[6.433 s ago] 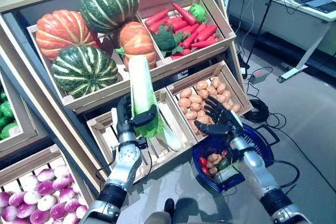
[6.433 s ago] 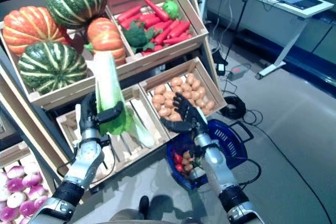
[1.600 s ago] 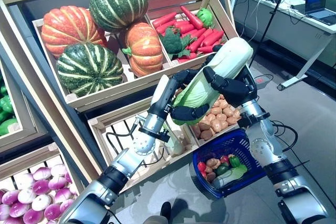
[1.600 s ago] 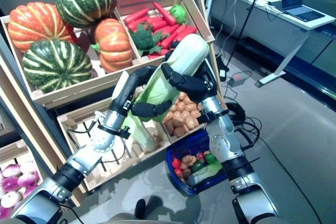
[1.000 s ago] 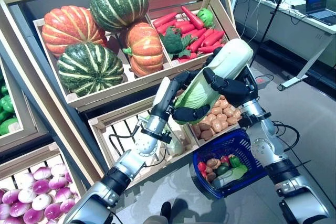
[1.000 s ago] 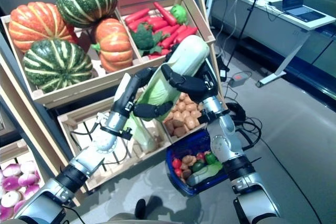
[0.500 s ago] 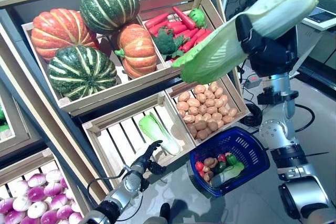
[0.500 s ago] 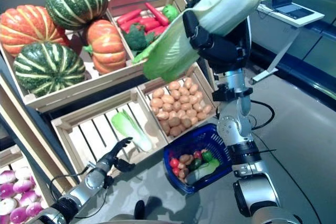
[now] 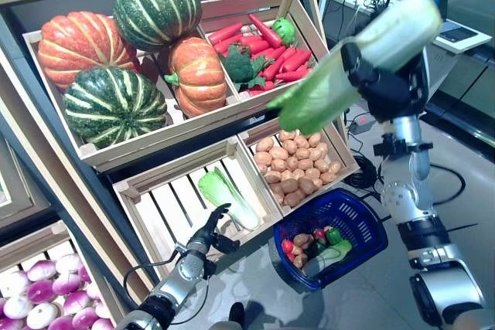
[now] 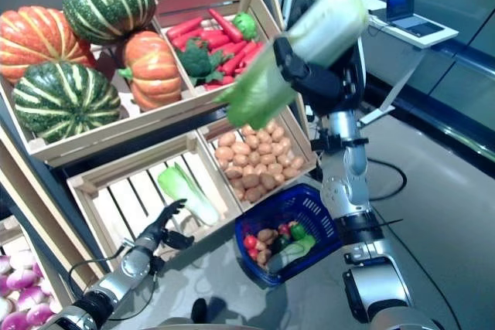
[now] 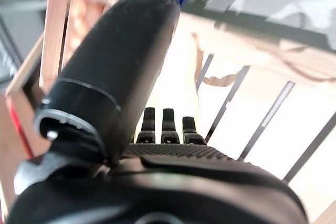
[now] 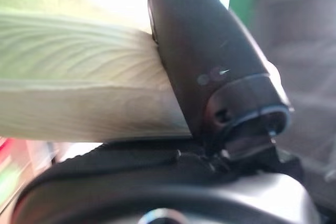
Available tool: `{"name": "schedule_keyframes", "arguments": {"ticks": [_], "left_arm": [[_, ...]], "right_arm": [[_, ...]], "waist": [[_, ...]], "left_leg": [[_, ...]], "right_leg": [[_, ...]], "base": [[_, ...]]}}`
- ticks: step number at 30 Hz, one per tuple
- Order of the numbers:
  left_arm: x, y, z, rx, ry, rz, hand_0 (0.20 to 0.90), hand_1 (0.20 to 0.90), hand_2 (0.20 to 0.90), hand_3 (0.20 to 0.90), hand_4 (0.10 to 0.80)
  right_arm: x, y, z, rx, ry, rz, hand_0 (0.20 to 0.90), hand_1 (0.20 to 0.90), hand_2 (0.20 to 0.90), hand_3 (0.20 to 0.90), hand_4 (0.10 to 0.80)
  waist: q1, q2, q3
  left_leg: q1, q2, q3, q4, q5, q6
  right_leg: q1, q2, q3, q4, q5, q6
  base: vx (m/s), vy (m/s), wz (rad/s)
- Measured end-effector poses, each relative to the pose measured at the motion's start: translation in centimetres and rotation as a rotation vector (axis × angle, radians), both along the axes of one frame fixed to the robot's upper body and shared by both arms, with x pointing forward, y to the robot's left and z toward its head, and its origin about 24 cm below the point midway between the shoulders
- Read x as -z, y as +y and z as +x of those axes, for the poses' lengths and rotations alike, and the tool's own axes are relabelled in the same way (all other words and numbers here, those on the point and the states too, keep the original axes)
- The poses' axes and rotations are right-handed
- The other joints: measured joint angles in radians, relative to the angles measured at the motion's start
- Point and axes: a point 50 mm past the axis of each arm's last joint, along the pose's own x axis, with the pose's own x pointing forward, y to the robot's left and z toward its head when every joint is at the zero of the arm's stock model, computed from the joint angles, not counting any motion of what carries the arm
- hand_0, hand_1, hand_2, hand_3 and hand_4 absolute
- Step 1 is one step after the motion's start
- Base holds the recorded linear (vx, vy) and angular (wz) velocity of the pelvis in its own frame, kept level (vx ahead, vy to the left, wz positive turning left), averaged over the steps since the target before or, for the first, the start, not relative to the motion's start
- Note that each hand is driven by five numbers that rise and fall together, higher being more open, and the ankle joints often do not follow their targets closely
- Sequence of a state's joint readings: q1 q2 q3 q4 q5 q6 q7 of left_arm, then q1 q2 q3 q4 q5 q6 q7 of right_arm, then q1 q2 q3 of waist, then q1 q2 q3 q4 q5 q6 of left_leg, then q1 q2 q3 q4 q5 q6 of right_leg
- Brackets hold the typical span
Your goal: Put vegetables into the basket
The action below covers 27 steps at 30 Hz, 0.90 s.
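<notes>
Far left, lower shelf: a crate of purple-white turnips. Upper shelf held a crate of pumpkins, two orange and two striped green, with a crate of red peppers and broccoli beside it. Below the pumpkins, a slatted crate contained one napa cabbage lying near its right wall. The left hand hung low in front of this crate's front rail, fingers relaxed and spread, holding nothing. To the right, a crate of potatoes. The blue basket stood on the floor just below and in front of the potato crate, already containing potatoes, red and green peppers and a cucumber. The right hand was raised well above the basket, fingers and thumb curled round the pale stalk end of a large napa cabbage; its green leaves pointed down-left, covering part of the view of the pepper and potato crates. Far right, a surface carried a laptop
</notes>
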<state>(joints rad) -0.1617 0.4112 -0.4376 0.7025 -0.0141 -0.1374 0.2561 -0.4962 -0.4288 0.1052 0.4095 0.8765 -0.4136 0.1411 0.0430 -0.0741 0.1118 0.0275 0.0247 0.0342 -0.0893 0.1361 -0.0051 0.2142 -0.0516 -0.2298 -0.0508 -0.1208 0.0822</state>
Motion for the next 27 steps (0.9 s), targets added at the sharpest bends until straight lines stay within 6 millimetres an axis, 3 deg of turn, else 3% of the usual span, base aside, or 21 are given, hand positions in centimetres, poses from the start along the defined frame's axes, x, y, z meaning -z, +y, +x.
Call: {"name": "schedule_keyframes", "arguments": {"ticks": [4, 6, 9, 11, 14, 19, 22, 25, 27], "left_arm": [[-1.8, 0.9, 0.8, -0.068, -0.095, -0.053, 0.900, 0.900, 0.900, 0.900, 0.800], [-2.7, 1.3, 1.1, -0.072, -0.138, -0.064, 0.900, 0.900, 0.900, 0.900, 0.800], [-4.1, 1.7, 1.8, -0.076, -0.197, -0.067, 0.900, 0.900, 0.900, 0.900, 0.800], [-5.0, 1.5, 2.4, -0.070, -0.252, -0.075, 0.900, 0.900, 0.900, 0.900, 0.800], [-7.3, 1.2, 4.3, -0.061, -0.363, -0.090, 0.900, 0.900, 0.900, 0.900, 0.800], [-11.6, -0.5, 7.4, 0.016, -0.528, -0.080, 0.900, 0.900, 0.900, 0.900, 0.800], [-15.1, -1.7, 9.2, 0.067, -0.687, -0.054, 0.900, 0.900, 0.900, 0.900, 0.800], [-19.2, -2.2, 10.8, 0.140, -0.834, 0.062, 0.900, 0.900, 0.900, 0.900, 0.800], [-20.8, -2.1, 11.3, 0.153, -0.890, 0.123, 0.900, 0.900, 0.900, 0.900, 0.800]], "right_arm": [[8.5, -4.3, -2.6, 0.199, 0.372, 0.011, 0.300, 0.300, 0.300, 0.300, 0.400], [11.2, -6.0, -4.3, 0.262, 0.491, -0.002, 0.300, 0.300, 0.300, 0.300, 0.400], [13.4, -8.2, -6.1, 0.362, 0.606, -0.011, 0.300, 0.300, 0.300, 0.300, 0.400], [13.7, -9.6, -6.7, 0.435, 0.640, -0.006, 0.300, 0.300, 0.300, 0.300, 0.400], [12.7, -11.1, -6.0, 0.505, 0.636, 0.003, 0.300, 0.300, 0.300, 0.300, 0.400], [9.0, -11.4, -2.6, 0.529, 0.523, 0.110, 0.300, 0.300, 0.300, 0.300, 0.400], [4.8, -10.9, 0.3, 0.510, 0.401, 0.166, 0.300, 0.300, 0.300, 0.300, 0.400], [0.6, -10.2, 2.6, 0.479, 0.286, 0.274, 0.300, 0.300, 0.300, 0.300, 0.400], [-0.3, -10.1, 3.1, 0.471, 0.264, 0.324, 0.300, 0.300, 0.300, 0.300, 0.400]], "waist": [[-0.001, -0.001, 0.003], [-0.002, 0.002, 0.008], [-0.014, 0.021, 0.030], [-0.015, 0.038, 0.049], [-0.016, 0.068, 0.093], [-0.019, 0.127, 0.210], [-0.012, 0.175, 0.317], [0.000, 0.182, 0.398], [0.001, 0.178, 0.411]], "left_leg": [[-0.003, -0.004, 0.005, 0.000, -0.003, 0.004], [-0.006, -0.004, 0.006, -0.001, -0.003, 0.004], [-0.012, -0.001, 0.009, 0.000, -0.002, 0.004], [-0.034, 0.004, 0.009, 0.000, 0.004, 0.002], [-0.109, 0.023, -0.002, 0.000, 0.031, -0.005], [-0.191, 0.039, -0.018, 0.001, 0.071, -0.008], [-0.260, 0.043, -0.028, 0.033, 0.086, -0.011], [-0.383, 0.026, -0.026, 0.126, 0.084, -0.014], [-0.436, 0.003, -0.018, 0.162, 0.082, -0.014]], "right_leg": [[-0.002, -0.005, 0.006, -0.001, 0.002, 0.003], [-0.005, -0.005, 0.006, -0.001, 0.002, 0.003], [-0.014, -0.004, 0.008, 0.001, 0.004, 0.003], [-0.042, 0.000, 0.010, 0.001, 0.011, 0.001], [-0.116, 0.020, 0.009, 0.002, 0.036, -0.010], [-0.202, 0.037, 0.006, 0.015, 0.066, -0.016], [-0.301, 0.037, 0.004, 0.102, 0.055, -0.019], [-0.490, -0.007, -0.004, 0.329, -0.020, -0.023], [-0.589, -0.051, -0.005, 0.472, -0.073, -0.022]], "base": [[0.039, -0.038, -0.05], [-0.004, -0.053, -0.05], [-0.099, -0.050, -0.05], [-0.226, -0.047, -0.05], [-0.325, -0.032, -0.04], [-0.231, 0.017, -0.01], [-0.309, 0.065, -0.09], [-0.157, 0.063, -0.09], [-0.093, 0.054, 0.07]]}}
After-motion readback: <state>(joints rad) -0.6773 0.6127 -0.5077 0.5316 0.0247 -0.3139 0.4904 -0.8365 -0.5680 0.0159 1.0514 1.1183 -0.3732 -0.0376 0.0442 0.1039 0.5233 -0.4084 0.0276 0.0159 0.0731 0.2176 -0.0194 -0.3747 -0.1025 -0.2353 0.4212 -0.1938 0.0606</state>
